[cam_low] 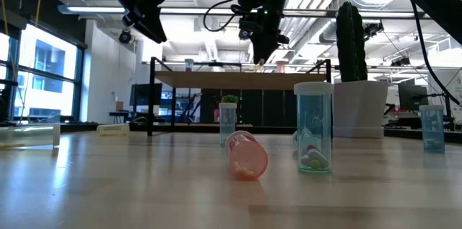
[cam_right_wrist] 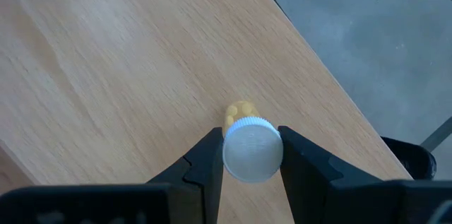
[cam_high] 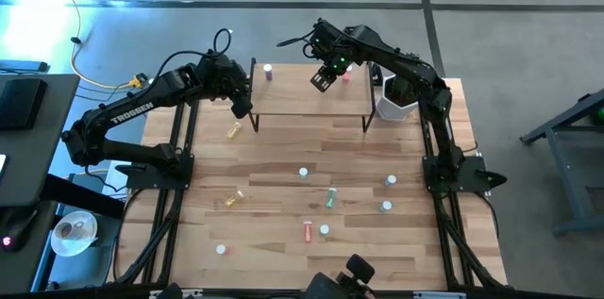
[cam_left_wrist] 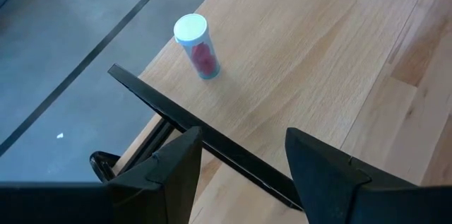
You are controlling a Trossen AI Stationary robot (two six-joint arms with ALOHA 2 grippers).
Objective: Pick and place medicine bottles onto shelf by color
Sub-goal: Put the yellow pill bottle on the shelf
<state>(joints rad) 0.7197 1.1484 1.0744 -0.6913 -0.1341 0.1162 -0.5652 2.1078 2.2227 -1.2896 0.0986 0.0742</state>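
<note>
Yellow bottle (cam_right_wrist: 251,150) upright (on shelf (cam_right_wrist: 127,61)).

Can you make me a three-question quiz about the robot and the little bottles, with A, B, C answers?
1. The small clear white-capped bottle in the right gripper holds something: A blue, B yellow, C green.
2. The left gripper is: A open and empty, B shut on a bottle, C shut on nothing.
3. The small red-filled bottle with a white cap is: A on top of the low light-wood shelf, B under it, C in a gripper.
Answers: B, yellow shows beneath the cap; A, its fingers stand apart with nothing between; A, it stands upright near the shelf's corner.
</note>
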